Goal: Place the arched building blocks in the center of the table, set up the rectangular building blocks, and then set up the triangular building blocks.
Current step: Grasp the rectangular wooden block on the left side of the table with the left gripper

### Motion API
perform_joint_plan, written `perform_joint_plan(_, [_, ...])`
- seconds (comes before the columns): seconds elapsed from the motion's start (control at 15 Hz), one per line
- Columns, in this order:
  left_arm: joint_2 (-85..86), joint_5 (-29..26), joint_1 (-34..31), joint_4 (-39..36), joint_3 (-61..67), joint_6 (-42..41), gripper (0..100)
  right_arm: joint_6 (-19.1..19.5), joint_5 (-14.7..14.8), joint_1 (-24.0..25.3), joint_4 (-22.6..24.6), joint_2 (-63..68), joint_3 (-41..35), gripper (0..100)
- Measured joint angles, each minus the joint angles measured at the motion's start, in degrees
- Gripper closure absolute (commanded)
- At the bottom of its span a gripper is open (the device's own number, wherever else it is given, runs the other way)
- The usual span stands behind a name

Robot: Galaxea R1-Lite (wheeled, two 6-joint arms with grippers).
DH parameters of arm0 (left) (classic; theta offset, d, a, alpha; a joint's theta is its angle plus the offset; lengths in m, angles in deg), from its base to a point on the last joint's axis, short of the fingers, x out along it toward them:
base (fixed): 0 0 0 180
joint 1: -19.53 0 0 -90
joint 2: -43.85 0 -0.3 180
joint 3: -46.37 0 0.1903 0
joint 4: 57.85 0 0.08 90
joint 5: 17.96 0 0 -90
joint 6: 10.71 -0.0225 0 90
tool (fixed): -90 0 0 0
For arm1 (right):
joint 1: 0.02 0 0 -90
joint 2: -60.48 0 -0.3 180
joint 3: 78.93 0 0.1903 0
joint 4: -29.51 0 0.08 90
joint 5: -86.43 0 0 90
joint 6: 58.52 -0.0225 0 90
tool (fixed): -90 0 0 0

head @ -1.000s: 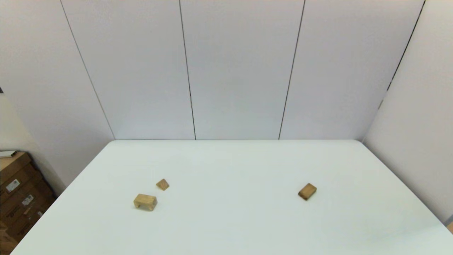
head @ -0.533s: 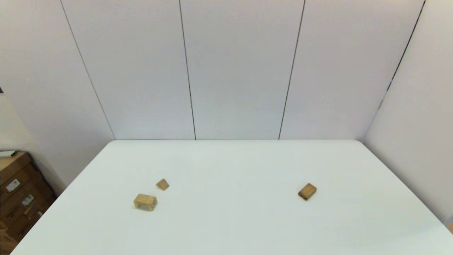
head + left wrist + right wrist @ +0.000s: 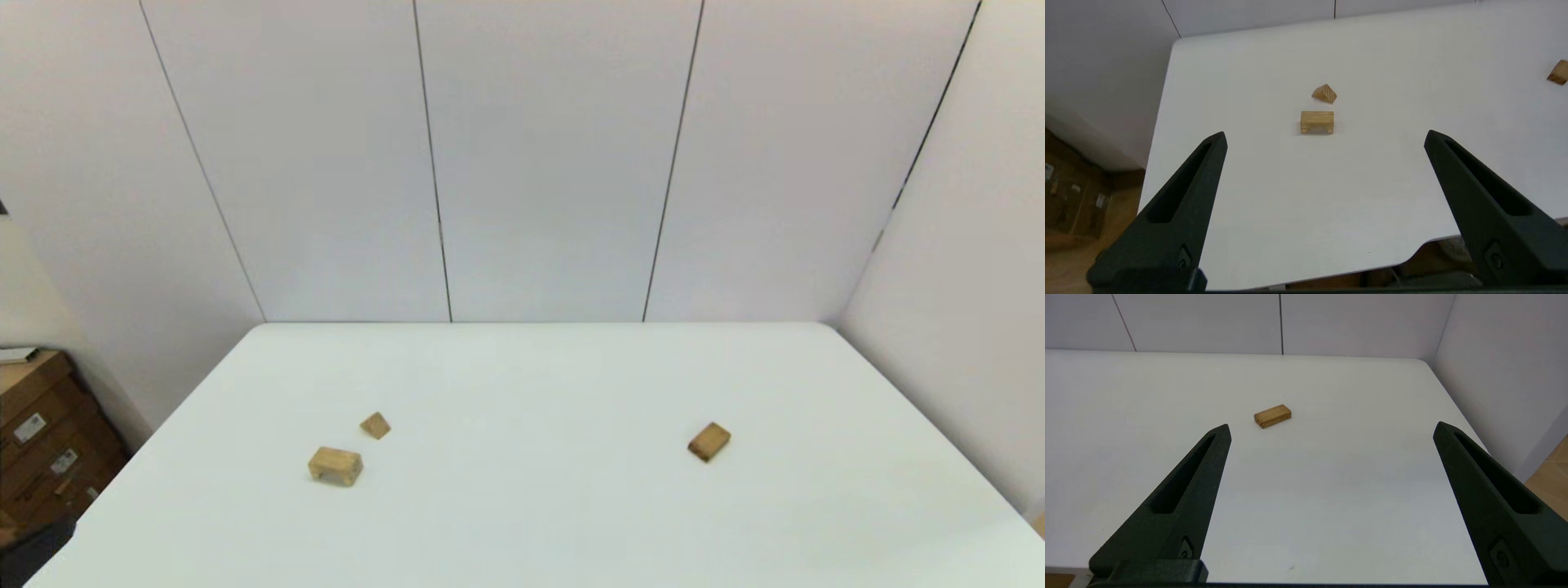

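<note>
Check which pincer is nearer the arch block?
Left. The left pincer faces the arch block from the table's near edge; the right pincer faces the slab.

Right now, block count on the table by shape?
arched block: 1
triangular block: 1
rectangular block: 1
Total: 3, all light-brown wood, lying apart on the white table; neither gripper touches any.

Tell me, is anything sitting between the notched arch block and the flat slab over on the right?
Nothing: in the head view, only bare white table separates the arched block from the rectangular slab. The triangular wedge sits just behind the arch, off that line.
</note>
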Motion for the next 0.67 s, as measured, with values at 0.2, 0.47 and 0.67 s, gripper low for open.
perform_joint_plan(0.2, [-16.2, 0.3, 0.0, -2.5, -5.1, -0.5, 0, 0.0, 0.0, 0.0, 0.0, 0.0, 0.0, 0])
perform_joint_plan(0.47, [-35.4, 2.0, 0.1, -9.1, -8.3, -1.4, 0, 0.0, 0.0, 0.0, 0.0, 0.0, 0.0, 0])
perform_joint_plan(0.67, [-47.2, 2.6, 0.4, -14.4, -9.4, -2.3, 0, 0.0, 0.0, 0.0, 0.0, 0.0, 0.0, 0])
